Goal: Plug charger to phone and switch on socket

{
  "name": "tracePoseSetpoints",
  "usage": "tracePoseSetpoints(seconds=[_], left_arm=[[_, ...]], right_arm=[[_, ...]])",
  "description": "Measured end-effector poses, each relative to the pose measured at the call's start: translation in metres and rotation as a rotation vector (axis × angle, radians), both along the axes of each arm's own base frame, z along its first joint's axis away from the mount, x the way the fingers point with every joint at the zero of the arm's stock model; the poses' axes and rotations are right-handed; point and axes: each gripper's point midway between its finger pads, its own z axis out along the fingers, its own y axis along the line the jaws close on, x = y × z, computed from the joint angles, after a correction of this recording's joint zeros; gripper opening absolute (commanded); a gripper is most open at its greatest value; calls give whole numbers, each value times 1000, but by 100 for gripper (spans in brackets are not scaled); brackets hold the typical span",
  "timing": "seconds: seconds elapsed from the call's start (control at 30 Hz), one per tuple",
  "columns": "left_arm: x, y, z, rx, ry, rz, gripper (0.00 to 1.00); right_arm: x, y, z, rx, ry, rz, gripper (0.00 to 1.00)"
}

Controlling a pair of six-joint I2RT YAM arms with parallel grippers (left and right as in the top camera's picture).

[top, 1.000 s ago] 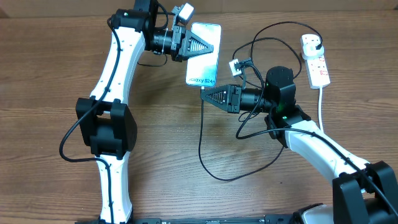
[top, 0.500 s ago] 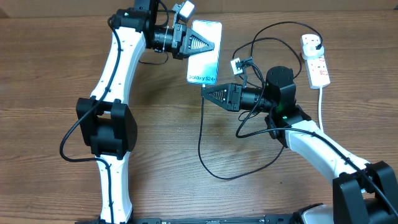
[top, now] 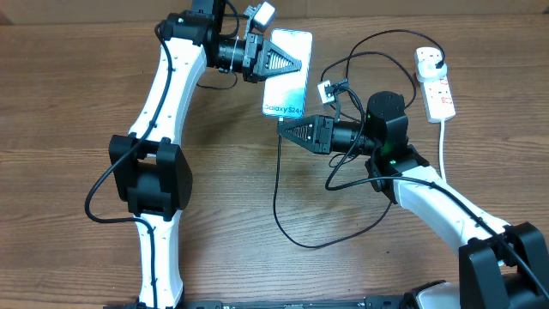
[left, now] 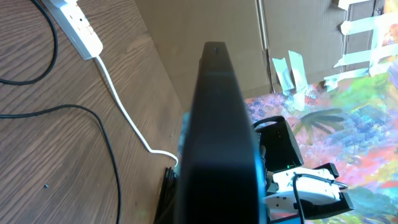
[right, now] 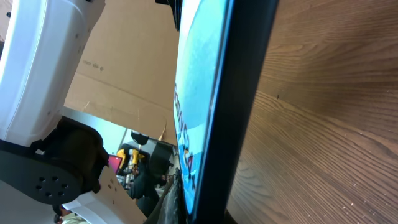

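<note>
In the overhead view my left gripper (top: 290,62) is shut on the phone (top: 290,93), holding it off the table with its blue-white "Galaxy S24" screen facing up. My right gripper (top: 286,129) is shut on the charger's connector tip, right at the phone's bottom edge; I cannot tell if the tip is seated. The charger cable (top: 279,197) loops across the table to its white plug (top: 431,57) in the white socket strip (top: 439,93) at the far right. The phone's dark edge (left: 217,124) fills the middle of the left wrist view, and its screen (right: 202,93) shows as a narrow strip in the right wrist view.
The socket's thick white cord (top: 443,146) runs toward the front right; the strip (left: 78,25) and cord also show in the left wrist view. A small white camera sits on a bracket at my right wrist. Slack black cable loops lie mid-table (top: 343,232).
My left gripper has shifted the phone slightly to the right and away. My right arm has stayed where it was, with its tip at the phone's bottom edge.
</note>
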Motion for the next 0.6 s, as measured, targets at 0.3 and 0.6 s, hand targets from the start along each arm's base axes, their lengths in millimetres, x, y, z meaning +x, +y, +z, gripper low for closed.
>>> tracePoseSetpoints(seconds=[0.3,0.6], left_arm=[[1,0,-4,21,-1,8,4],[2,0,-4,25,-2,9,4]], right_arm=[[0,0,0,0,0,-1,4],[0,0,0,-1,0,-3,4]])
